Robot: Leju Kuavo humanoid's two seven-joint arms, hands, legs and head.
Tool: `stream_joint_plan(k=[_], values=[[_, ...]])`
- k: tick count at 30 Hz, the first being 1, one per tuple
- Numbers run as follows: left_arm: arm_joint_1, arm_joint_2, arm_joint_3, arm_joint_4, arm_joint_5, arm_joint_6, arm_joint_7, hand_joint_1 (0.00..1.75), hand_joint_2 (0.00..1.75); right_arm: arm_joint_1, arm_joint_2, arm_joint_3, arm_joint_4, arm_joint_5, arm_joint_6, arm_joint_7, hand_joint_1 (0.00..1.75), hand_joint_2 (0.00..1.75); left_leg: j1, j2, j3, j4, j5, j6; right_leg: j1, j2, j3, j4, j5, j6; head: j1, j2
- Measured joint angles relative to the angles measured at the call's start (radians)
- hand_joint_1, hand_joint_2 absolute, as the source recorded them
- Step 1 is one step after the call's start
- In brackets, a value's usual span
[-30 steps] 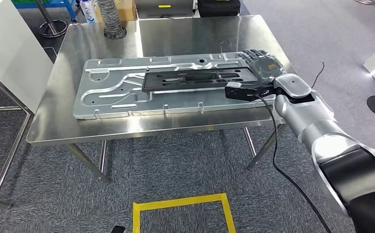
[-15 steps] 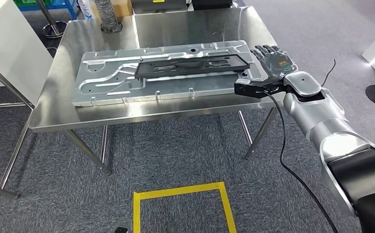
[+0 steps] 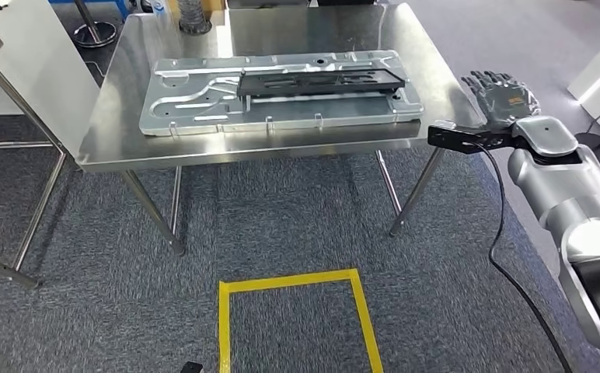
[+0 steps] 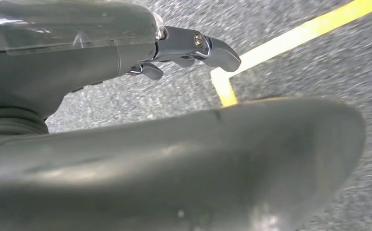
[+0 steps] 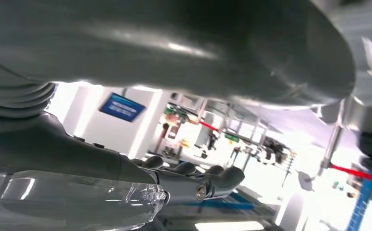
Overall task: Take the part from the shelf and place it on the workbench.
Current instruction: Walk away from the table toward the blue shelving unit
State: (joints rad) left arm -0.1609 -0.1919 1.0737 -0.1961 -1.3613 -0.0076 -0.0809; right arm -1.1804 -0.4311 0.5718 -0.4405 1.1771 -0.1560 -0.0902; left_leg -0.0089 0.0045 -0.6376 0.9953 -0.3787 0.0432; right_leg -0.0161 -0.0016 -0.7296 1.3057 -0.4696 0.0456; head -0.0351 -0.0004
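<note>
Nearest the robot, a square of yellow tape (image 3: 295, 318) marked the grey carpet (image 3: 281, 217); the left wrist view looked down on a corner of that tape (image 4: 227, 89), with the left hand (image 4: 184, 48) hanging above it, holding nothing, its fingers (image 4: 218, 50) loosely bent (whether they were spread or curled in could not be told).

Farther out, on the right, the silver right arm (image 3: 569, 194) reached forward beside the workbench. Its right hand (image 3: 503, 93) was empty, fingers apart and extended, off the table's right edge and touching nothing. A black cable (image 3: 499, 225) hung from the wrist camera.

Beyond the tape stood the steel workbench (image 3: 126, 148). On it lay a long stamped metal panel (image 3: 196, 101), flat and lengthwise, and the black part (image 3: 320, 80) rested on top of that panel, toward its right half, well apart from the right hand.

At the table's far edge sat the base of a ribbed hose (image 3: 193, 19).
</note>
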Motion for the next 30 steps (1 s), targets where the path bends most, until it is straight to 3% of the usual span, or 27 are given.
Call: stream_joint_plan(k=[1,2,4,5,7,8,10,11,12,13,14,15,16,17,19,20,21,22,23,24,25,27,28,29,30], values=[[0.0,0.0,-0.001,0.0,0.0,0.0,0.002,0.0,0.0,0.0,-0.011,-0.006,-0.001,0.003,0.002,0.001,0.0,0.0,0.0,0.0,-0.019,0.004,0.013,-0.002,-0.001,0.0,0.05,-0.047,0.018,0.0,0.0,0.0],[0.0,0.0,-0.002,0.0,-0.001,0.0,0.003,0.0,0.0,-0.001,-0.024,-0.013,-0.004,0.005,0.003,0.002,0.0,0.0,-0.002,-0.001,-0.036,0.01,0.024,-0.005,0.0,0.0,0.115,-0.128,0.009,-0.001,0.0,0.0],[0.001,0.0,-0.006,0.0,-0.006,0.0,0.004,0.0,0.0,-0.001,-0.06,-0.032,-0.011,0.0,0.007,0.003,0.0,0.0,-0.003,-0.004,-0.052,0.017,0.045,-0.012,0.003,-0.001,0.215,-0.266,-0.039,-0.008,0.0,0.0],[0.0,0.0,-0.009,0.0,-0.008,0.0,0.004,0.0,0.0,0.001,-0.083,-0.044,-0.013,-0.009,0.008,0.0,0.0,0.0,-0.003,-0.008,-0.056,0.016,0.056,-0.018,0.006,-0.003,0.237,-0.303,-0.058,-0.013,-0.001,0.0],[0.0,0.0,-0.015,0.0,-0.013,0.001,0.003,0.0,0.0,0.013,-0.137,-0.074,-0.016,-0.045,0.001,-0.017,0.0,0.0,0.0,-0.015,-0.063,0.011,0.067,-0.029,0.007,-0.01,0.229,-0.314,-0.044,-0.026,0.0,0.0],[0.001,0.0,-0.018,0.0,-0.015,0.001,0.003,0.0,0.0,0.025,-0.165,-0.094,-0.019,-0.071,-0.009,-0.031,0.0,0.0,0.002,-0.016,-0.073,0.023,0.045,-0.033,0.007,-0.015,0.219,-0.318,-0.03,-0.034,0.0,0.0],[0.001,0.0,-0.023,0.0,-0.018,0.002,0.004,0.0,0.0,0.071,-0.223,-0.141,-0.027,-0.135,-0.038,-0.062,0.0,0.0,0.003,-0.014,-0.1,0.108,-0.058,-0.036,0.007,-0.021,0.192,-0.324,0.002,-0.044,-0.001,0.0],[0.001,0.0,-0.025,0.0,-0.019,0.003,0.004,0.0,0.0,0.108,-0.251,-0.171,-0.032,-0.174,-0.051,-0.075,0.0,0.0,0.004,-0.013,-0.113,0.176,-0.117,-0.036,0.009,-0.022,0.176,-0.325,0.017,-0.046,-0.001,0.0],[0.001,0.0,-0.026,0.0,-0.018,0.004,0.004,0.0,0.0,0.158,-0.275,-0.205,-0.036,-0.218,-0.062,-0.085,0.0,0.0,0.004,-0.013,-0.12,0.246,-0.156,-0.036,0.01,-0.024,0.16,-0.325,0.03,-0.046,-0.001,0.0],[0.0,0.001,-0.027,0.0,-0.017,0.005,0.002,0.0,0.0,0.221,-0.296,-0.249,-0.039,-0.273,-0.072,-0.098,0.0,0.0,0.004,-0.013,-0.118,0.304,-0.167,-0.035,0.012,-0.026,0.144,-0.324,0.043,-0.045,-0.001,0.0],[0.0,0.001,-0.028,0.0,-0.016,0.005,0.0,0.0,0.0,0.293,-0.31,-0.3,-0.038,-0.329,-0.083,-0.11,0.0,0.0,0.003,-0.013,-0.104,0.335,-0.153,-0.033,0.014,-0.029,0.127,-0.324,0.055,-0.044,-0.001,0.0],[0.0,0.003,-0.03,0.0,-0.014,0.005,-0.002,0.0,0.0,0.371,-0.315,-0.355,-0.031,-0.38,-0.094,-0.122,0.0,0.0,0.003,-0.013,-0.075,0.331,-0.125,-0.031,0.015,-0.032,0.109,-0.324,0.069,-0.042,-0.001,0.0],[0.0,0.005,-0.031,0.0,-0.011,0.006,-0.005,0.0,0.0,0.447,-0.308,-0.414,-0.016,-0.43,-0.104,-0.131,0.0,0.0,0.003,-0.013,-0.027,0.29,-0.101,-0.03,0.015,-0.033,0.091,-0.323,0.083,-0.041,-0.001,0.0],[0.001,0.008,-0.031,0.0,-0.007,0.008,-0.007,0.0,0.0,0.518,-0.289,-0.467,0.003,-0.467,-0.109,-0.133,0.0,0.0,0.003,-0.016,0.041,0.215,-0.1,-0.029,0.016,-0.033,0.076,-0.322,0.096,-0.038,-0.001,0.0],[0.004,0.015,-0.031,0.0,0.001,0.016,-0.013,0.0,0.0,0.654,-0.213,-0.566,0.05,-0.527,-0.102,-0.116,0.0,0.0,0.002,-0.021,0.173,0.036,-0.149,-0.024,0.016,-0.029,0.061,-0.322,0.121,-0.031,-0.001,0.0],[0.007,0.018,-0.031,0.0,0.006,0.02,-0.017,0.0,0.0,0.711,-0.162,-0.606,0.072,-0.55,-0.093,-0.097,0.0,0.0,0.001,-0.023,0.212,-0.021,-0.171,-0.021,0.016,-0.026,0.061,-0.325,0.133,-0.027,-0.001,0.0],[0.012,0.022,-0.031,0.0,0.009,0.023,-0.019,0.0,0.0,0.76,-0.109,-0.642,0.093,-0.569,-0.084,-0.075,0.0,0.0,0.0,-0.022,0.224,-0.049,-0.177,-0.015,0.013,-0.024,0.061,-0.331,0.146,-0.022,-0.001,0.0],[0.017,0.025,-0.031,0.0,0.013,0.026,-0.02,0.0,0.0,0.797,-0.058,-0.669,0.111,-0.585,-0.076,-0.052,0.0,0.0,0.001,-0.019,0.22,-0.051,-0.164,-0.009,0.01,-0.02,0.06,-0.336,0.153,-0.018,-0.001,0.0],[0.022,0.029,-0.031,0.0,0.017,0.029,-0.02,0.0,0.0,0.833,-0.004,-0.695,0.13,-0.599,-0.066,-0.03,0.0,0.0,0.0,-0.015,0.213,-0.055,-0.149,-0.002,0.008,-0.016,0.055,-0.331,0.141,-0.014,-0.001,0.0],[0.027,0.032,-0.03,0.0,0.02,0.034,-0.021,0.0,0.0,0.866,0.042,-0.72,0.146,-0.615,-0.057,-0.011,0.0,0.0,0.001,-0.012,0.201,-0.059,-0.133,0.006,0.005,-0.013,0.046,-0.309,0.106,-0.011,-0.001,0.0],[0.032,0.036,-0.028,0.0,0.023,0.039,-0.021,0.0,0.0,0.897,0.089,-0.746,0.161,-0.633,-0.047,0.005,0.0,0.0,0.002,-0.008,0.187,-0.062,-0.116,0.01,0.004,-0.01,0.033,-0.264,0.052,-0.009,-0.001,0.0],[0.044,0.043,-0.025,0.0,0.028,0.049,-0.022,0.0,0.0,0.952,0.174,-0.801,0.188,-0.67,-0.027,0.043,0.0,0.0,0.0,-0.007,0.152,-0.06,-0.087,0.012,0.0,-0.008,0.003,-0.125,-0.056,-0.005,0.0,0.0],[0.051,0.047,-0.024,0.0,0.029,0.052,-0.021,0.0,0.0,0.977,0.216,-0.824,0.199,-0.686,-0.02,0.062,0.0,0.0,-0.001,-0.006,0.132,-0.057,-0.073,0.009,-0.001,-0.007,-0.005,-0.059,-0.075,-0.003,0.0,0.0],[0.056,0.049,-0.023,0.0,0.029,0.055,-0.02,0.0,0.0,1.0,0.254,-0.844,0.208,-0.699,-0.014,0.081,0.0,0.0,-0.001,-0.004,0.11,-0.053,-0.06,0.006,-0.003,-0.007,-0.002,-0.015,-0.065,-0.001,0.0,0.0],[0.059,0.051,-0.023,0.0,0.028,0.057,-0.018,0.0,0.0,1.021,0.288,-0.862,0.216,-0.708,-0.012,0.097,0.0,0.0,-0.001,-0.002,0.086,-0.046,-0.048,0.002,-0.005,-0.007,0.016,-0.004,-0.036,0.0,0.0,0.0]])
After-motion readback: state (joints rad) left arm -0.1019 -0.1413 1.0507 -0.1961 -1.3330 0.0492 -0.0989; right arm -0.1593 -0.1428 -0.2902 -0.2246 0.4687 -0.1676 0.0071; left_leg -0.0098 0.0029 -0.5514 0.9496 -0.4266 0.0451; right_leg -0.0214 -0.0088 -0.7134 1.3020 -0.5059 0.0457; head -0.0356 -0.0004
